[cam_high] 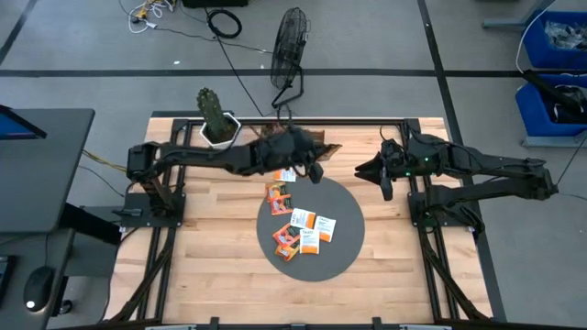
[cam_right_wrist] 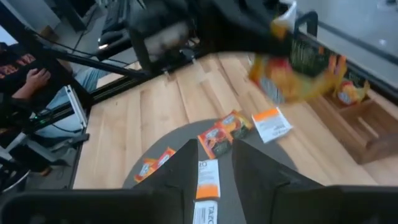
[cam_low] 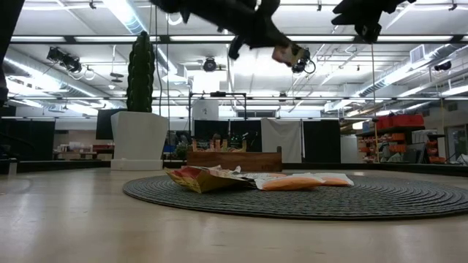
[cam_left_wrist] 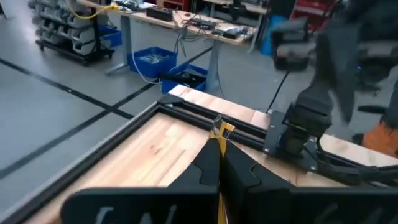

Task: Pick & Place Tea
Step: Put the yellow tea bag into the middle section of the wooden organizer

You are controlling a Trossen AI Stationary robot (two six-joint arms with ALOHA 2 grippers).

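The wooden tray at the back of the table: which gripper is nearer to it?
Left. The left gripper hangs just in front of the wooden tray, shut on a tea sachet. The right gripper hovers farther off, to the tray's right.

Held sachet (cam_right_wrist: 297, 78) blurred (label unreadable)

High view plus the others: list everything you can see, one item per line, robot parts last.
tea sachets: about eight, orange, white and red, on the mat
mat: one, grey, round, table centre
wooden tray: one, brown, behind the mat
cactus: one, green, white pot, table's far left
fan: one, black, floor beyond table
left tool: shut on a tea sachet, raised near the tray
right tool: open, empty, raised right of the mat
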